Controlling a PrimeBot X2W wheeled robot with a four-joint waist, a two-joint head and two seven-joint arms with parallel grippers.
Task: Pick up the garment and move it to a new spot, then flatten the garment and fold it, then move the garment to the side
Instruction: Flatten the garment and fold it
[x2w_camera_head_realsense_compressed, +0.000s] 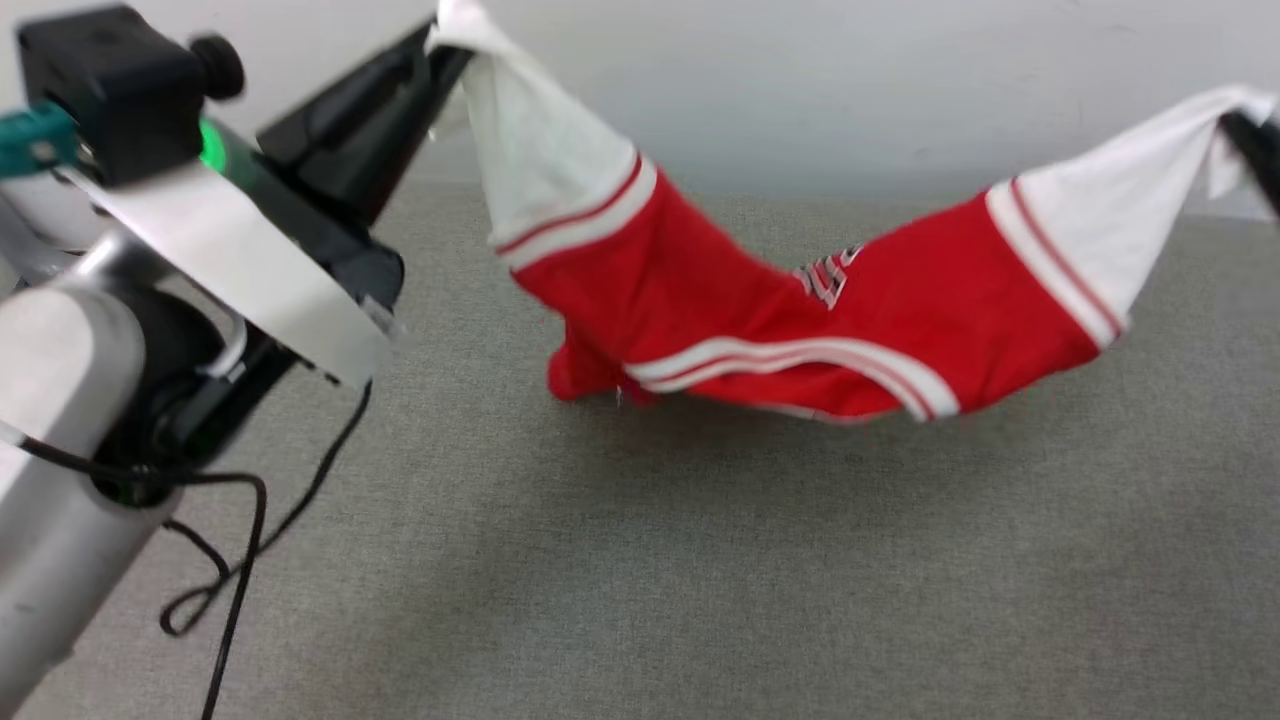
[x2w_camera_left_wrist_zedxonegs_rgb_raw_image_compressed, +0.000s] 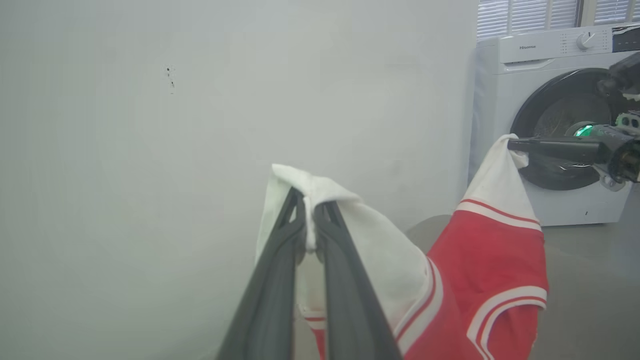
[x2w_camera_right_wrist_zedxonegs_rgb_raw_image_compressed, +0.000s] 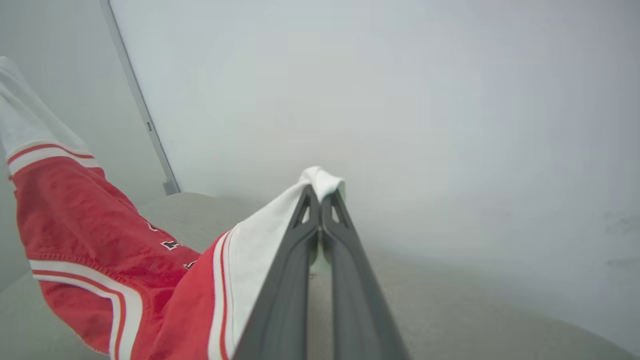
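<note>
Garment (x2w_camera_head_realsense_compressed: 800, 310), slung like a hammock between my two hands, its red middle sagging just above the grey floor (x2w_camera_head_realsense_compressed: 640, 580); I cannot tell whether the lowest fold touches. Left hand (x2w_camera_left_wrist_zedxonegs_rgb_raw_image_compressed: 310, 200) and right hand (x2w_camera_right_wrist_zedxonegs_rgb_raw_image_compressed: 320, 192) are each clamped on a small bunch of white sleeve, fingers together with only cloth between them. Risks, as I judge them: spreading the arms wider could pull a thin pinch free and drop one side, and lowering with this slack could lay the middle down creased.
</note>
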